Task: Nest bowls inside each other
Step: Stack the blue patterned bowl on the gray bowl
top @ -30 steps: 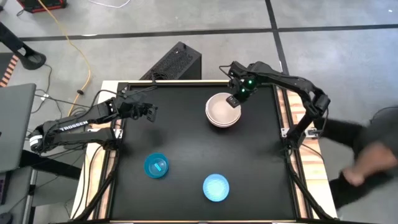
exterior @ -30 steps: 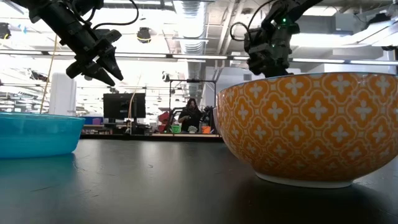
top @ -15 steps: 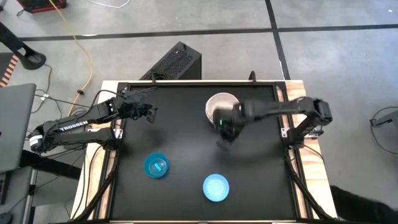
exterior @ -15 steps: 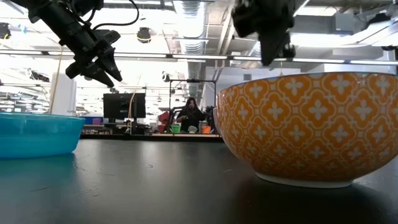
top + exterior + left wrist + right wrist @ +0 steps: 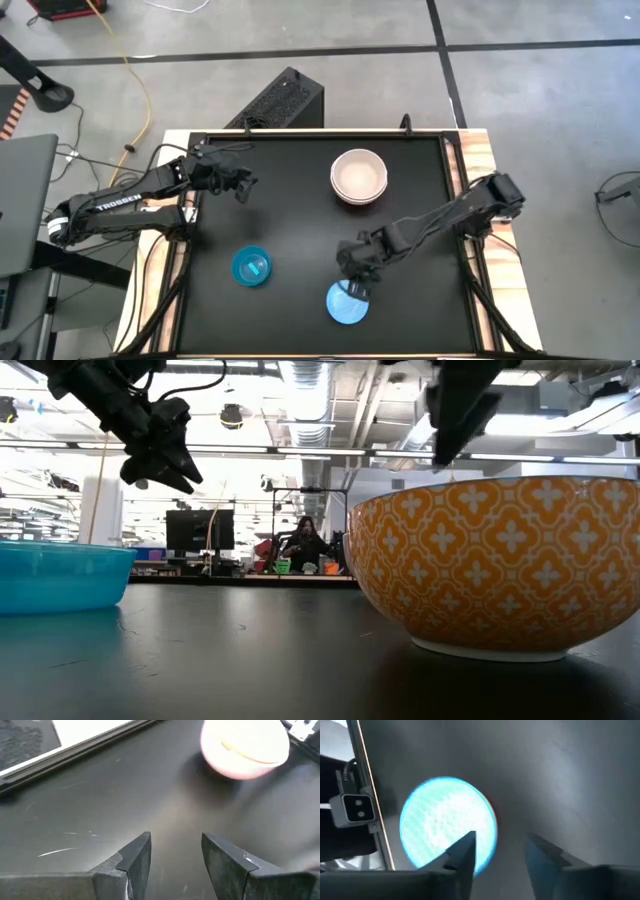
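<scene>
The right pincer (image 5: 355, 283) hangs over the back rim of the light blue bowl (image 5: 347, 302) at the front of the desk (image 5: 290, 230), fingers parted and empty; in the right wrist view one finger overlaps the bowl's (image 5: 448, 826) edge and the other stands over bare desk. To take this bowl well, I judge it should drop so one finger goes inside the wall and one outside, then close on the rim alone and lift straight up before carrying, so the bowl does not skid or tip. The stack of pale bowls (image 5: 359, 176) at the back of the desk, a pinkish one under a white one, looks like the target.

The right arm stretches low and long from its base at the desk's right edge, wrist angled down toward the bowl. The left pincer (image 5: 243, 184) waits raised over the back left, fingers apart, holding nothing. The darker blue bowl (image 5: 251, 267) sits front left, well apart.
</scene>
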You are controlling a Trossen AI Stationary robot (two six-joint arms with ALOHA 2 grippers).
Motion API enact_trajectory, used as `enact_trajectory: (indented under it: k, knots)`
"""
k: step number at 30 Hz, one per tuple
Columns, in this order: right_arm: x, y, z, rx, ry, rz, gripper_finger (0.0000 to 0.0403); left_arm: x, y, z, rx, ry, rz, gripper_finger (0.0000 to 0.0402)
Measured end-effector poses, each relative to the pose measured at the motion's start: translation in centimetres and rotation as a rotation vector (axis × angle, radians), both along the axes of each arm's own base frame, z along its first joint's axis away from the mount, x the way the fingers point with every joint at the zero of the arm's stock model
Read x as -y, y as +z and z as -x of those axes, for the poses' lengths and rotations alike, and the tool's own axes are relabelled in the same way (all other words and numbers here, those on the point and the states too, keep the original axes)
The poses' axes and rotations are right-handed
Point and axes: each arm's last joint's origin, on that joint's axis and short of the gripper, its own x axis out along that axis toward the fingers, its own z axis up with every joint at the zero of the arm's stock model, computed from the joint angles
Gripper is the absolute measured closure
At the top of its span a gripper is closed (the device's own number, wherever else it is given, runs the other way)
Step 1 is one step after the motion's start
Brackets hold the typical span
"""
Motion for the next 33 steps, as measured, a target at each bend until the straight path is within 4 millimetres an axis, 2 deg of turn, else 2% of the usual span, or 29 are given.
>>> enact_trajectory:
  k: [4, 7, 19, 23, 29, 33]
  knots:
    - [-1.0, -2.5, -1.1, -0.045, 0.012, 0.016, 0.0172, 0.1, 0.1, -0.1, 0.014, -0.048, 0.005, 0.0237]
    - [-1.2, -4.0, -1.6, -0.093, 0.006, 0.020, 0.0151, 0.2, 0.0, -0.1, 0.013, -0.081, 0.013, 0.0237]
    - [-1.9, -9.1, -3.1, -0.204, 0.023, 0.043, 0.0155, 0.3, 0.0, -0.1, 0.008, -0.124, 0.027, 0.0237]
    - [-2.0, -9.4, -3.4, -0.201, 0.030, 0.025, 0.0210, 0.3, 0.0, -0.1, 0.008, -0.124, 0.027, 0.0237]
    - [-0.5, -7.3, -3.5, -0.150, 0.075, -0.016, 0.0379, 0.3, 0.0, -0.1, 0.009, -0.122, 0.026, 0.0237]
    - [1.7, -4.9, -3.4, -0.109, 0.085, -0.081, 0.0387, 0.3, 0.0, -0.1, 0.013, -0.114, 0.021, 0.0237]
